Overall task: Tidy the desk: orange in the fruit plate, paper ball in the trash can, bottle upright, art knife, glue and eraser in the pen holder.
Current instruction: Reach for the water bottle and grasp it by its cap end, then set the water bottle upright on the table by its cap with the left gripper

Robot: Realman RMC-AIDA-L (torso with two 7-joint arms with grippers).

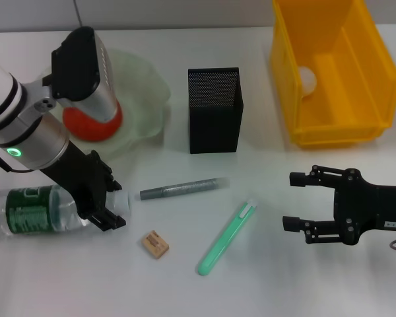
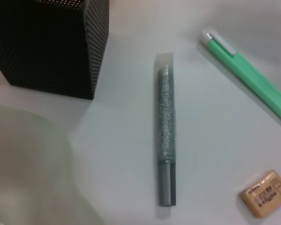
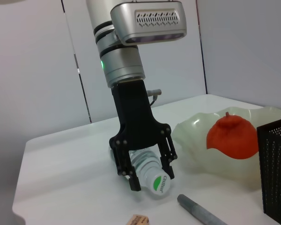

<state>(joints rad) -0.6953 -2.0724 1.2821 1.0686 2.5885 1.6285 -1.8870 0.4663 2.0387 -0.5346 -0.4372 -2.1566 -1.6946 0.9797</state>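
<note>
The clear bottle [image 1: 33, 211] with a green label lies on its side at the table's left edge. My left gripper [image 1: 111, 208] is closing on the bottle near its white cap [image 3: 159, 184], a finger [image 3: 129, 174] on each side. The orange [image 1: 92, 123] rests in the pale-green fruit plate [image 1: 145, 92]. The black mesh pen holder [image 1: 214, 109] stands mid-table. In front of it lie the grey glue stick [image 1: 183, 189], the green art knife [image 1: 228, 238] and the tan eraser [image 1: 156, 244]. The paper ball [image 1: 307, 79] sits inside the yellow trash can [image 1: 333, 99]. My right gripper [image 1: 296, 201] hovers open at the right.
The left forearm [image 1: 86, 72] reaches over the fruit plate and hides part of the orange. The left wrist view shows the glue stick [image 2: 166, 136], the art knife [image 2: 253, 79], the eraser [image 2: 264, 193] and a corner of the pen holder [image 2: 51, 42].
</note>
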